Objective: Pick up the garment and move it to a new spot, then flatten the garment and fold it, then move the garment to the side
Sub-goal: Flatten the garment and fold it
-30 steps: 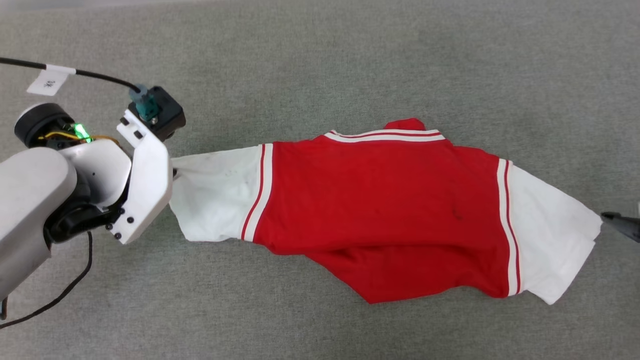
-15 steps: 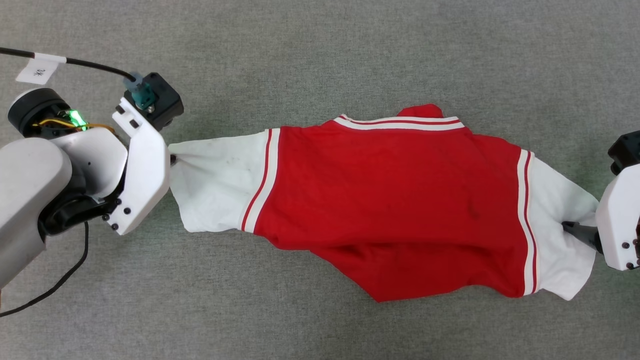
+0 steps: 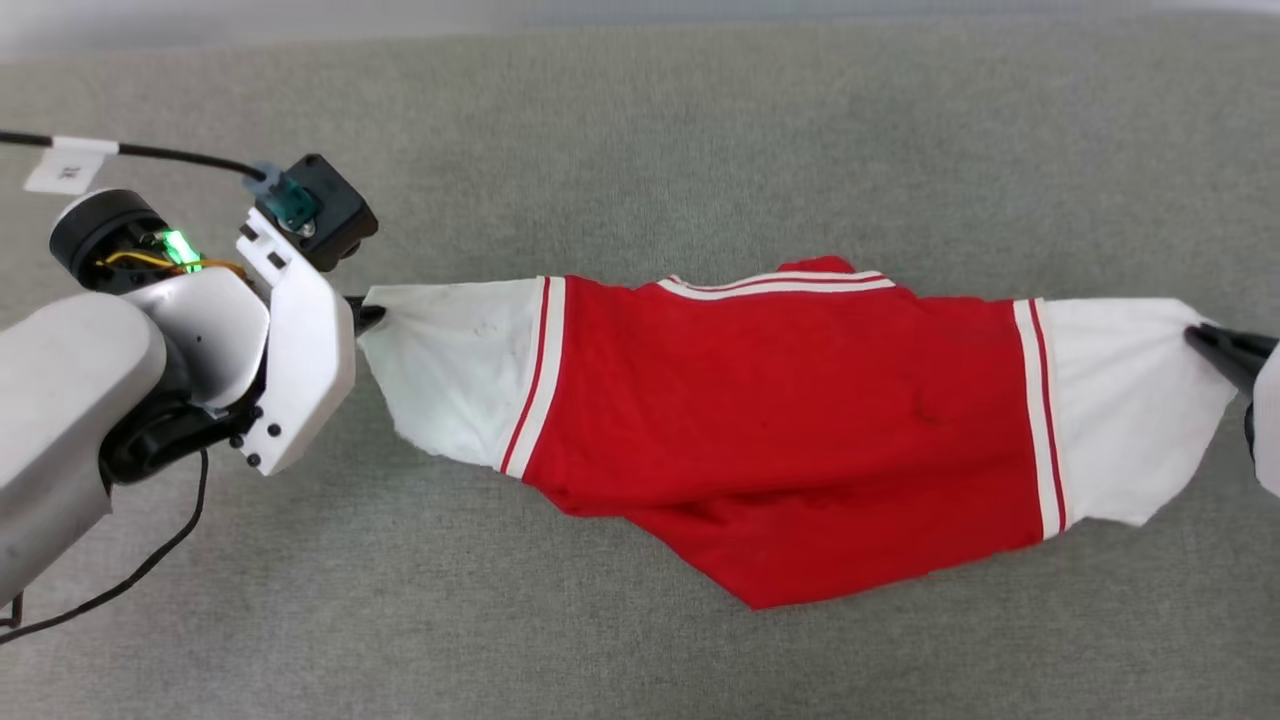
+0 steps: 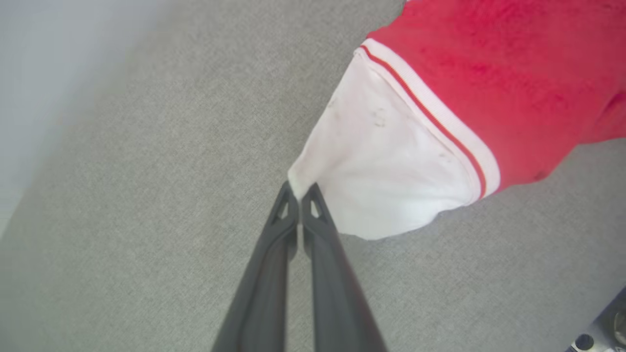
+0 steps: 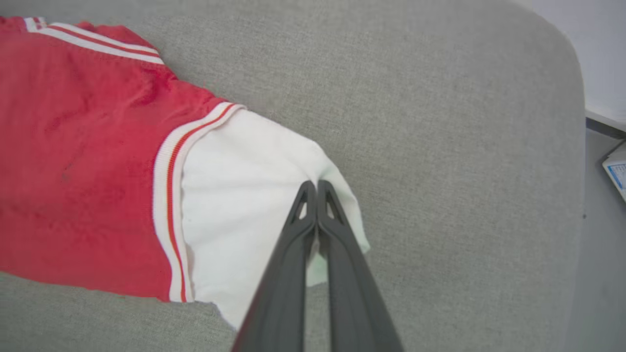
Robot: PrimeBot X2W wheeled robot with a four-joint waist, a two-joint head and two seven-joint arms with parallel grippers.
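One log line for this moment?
red soft-fabric T-shirt, white sleeves: stretched sleeve to sleeve | left gripper: shut on one sleeve tip | right gripper: shut on other sleeve tip

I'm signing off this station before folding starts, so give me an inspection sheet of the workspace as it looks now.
Surface: grey fabric surface, rounded corner on the robot's right.
Job's things: garment stretched between both grippers, red body creased, lower hem skewed.
Clutter: nothing seen.
Grippers: left gripper shut on one white sleeve's tip; right gripper shut on the other sleeve's edge.
Cables: black cable with white tag at the left wrist; second black cable loops under that arm.
Surroundings: pale floor and a white box beyond the edge.
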